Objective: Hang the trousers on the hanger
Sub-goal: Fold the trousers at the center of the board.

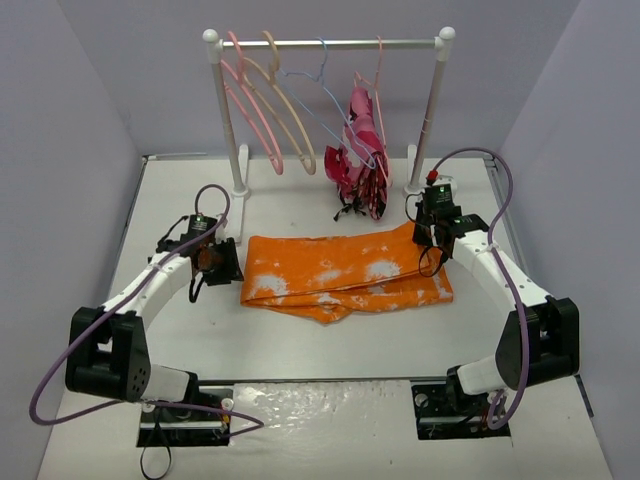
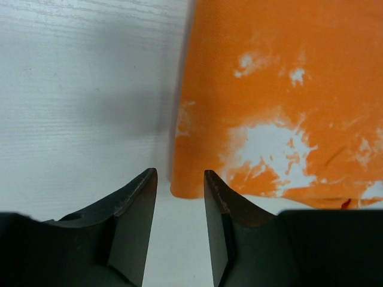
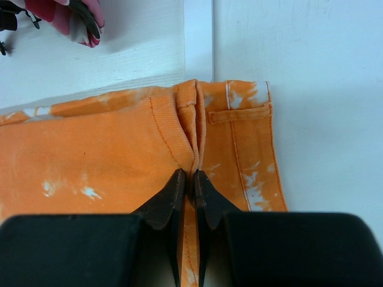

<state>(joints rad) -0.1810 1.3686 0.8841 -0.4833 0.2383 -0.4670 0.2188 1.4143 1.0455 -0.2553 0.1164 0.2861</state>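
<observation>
Step in hand, as judged: securing the cuff end before any lift toward the rail.

Locate the trousers flat on the table, at centre, stretched from 9 o'clock to 3 o'clock. Locate the hanger on the rail at 12 o'clock, leftmost of the row, well apart from the cloth and with nothing draped over it.

Check the right gripper: clamped on a raised ridge of the trousers at the waistband, 3 o'clock end, beside the pocket seam.

Check the left gripper: at the 9 o'clock end, jaws narrowly apart and holding nothing, with the cuff corner just beyond the tips.

For a sound grasp:
- Advance the left gripper toward 3 o'clock to bring the full thickness of the cuff between the fingers.
- Stay low, then close on the hem itself, not on one thin corner likely to slip.
- Do not release the right pinch; expect soft cloth to sag and unfold.
- Lift both ends together and level, clear of the camouflage garment hanging at 1 o'clock.
</observation>
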